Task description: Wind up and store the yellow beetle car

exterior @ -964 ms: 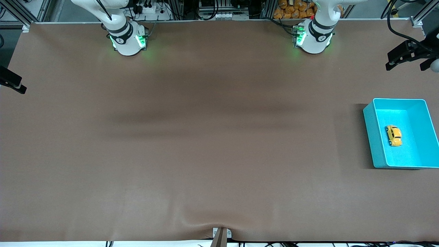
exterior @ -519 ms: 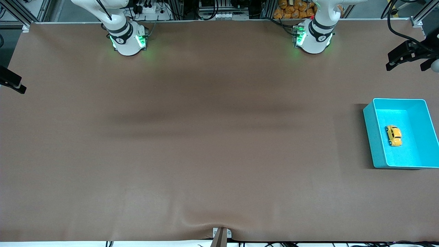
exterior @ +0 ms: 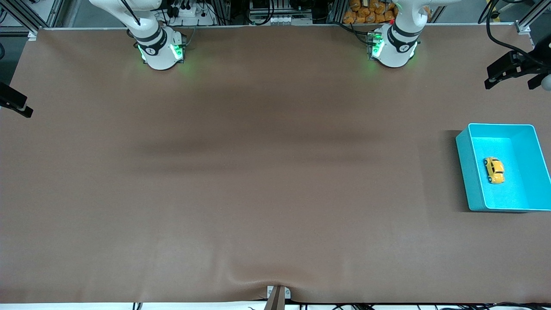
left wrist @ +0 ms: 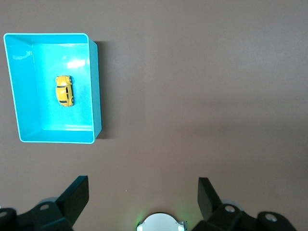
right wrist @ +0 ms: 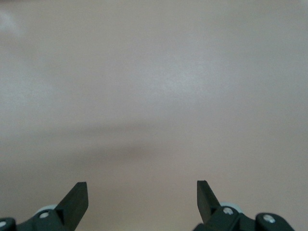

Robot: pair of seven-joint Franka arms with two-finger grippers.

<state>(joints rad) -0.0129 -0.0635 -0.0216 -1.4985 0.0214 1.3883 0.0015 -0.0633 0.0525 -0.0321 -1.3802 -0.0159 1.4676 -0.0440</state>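
At the left arm's end of the table sits the bin [exterior: 475, 172], with the car [exterior: 493, 170] on its floor, long axis running toward and away from the front camera. Left gripper [left wrist: 143, 195] hangs high over bare mat beside the bin, fingers spread wide, empty. Right gripper [right wrist: 142, 195] waits over bare mat, likewise wide open and empty. Left arm looks the nearer; the car lies off to one side of its fingers.

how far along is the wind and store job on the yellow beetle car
Storing looks done: the yellow beetle car sits inside the turquoise bin at the left arm's end of the table. Nothing is in hand: the left tool and the right tool both hang open and empty. Winding cannot be judged.
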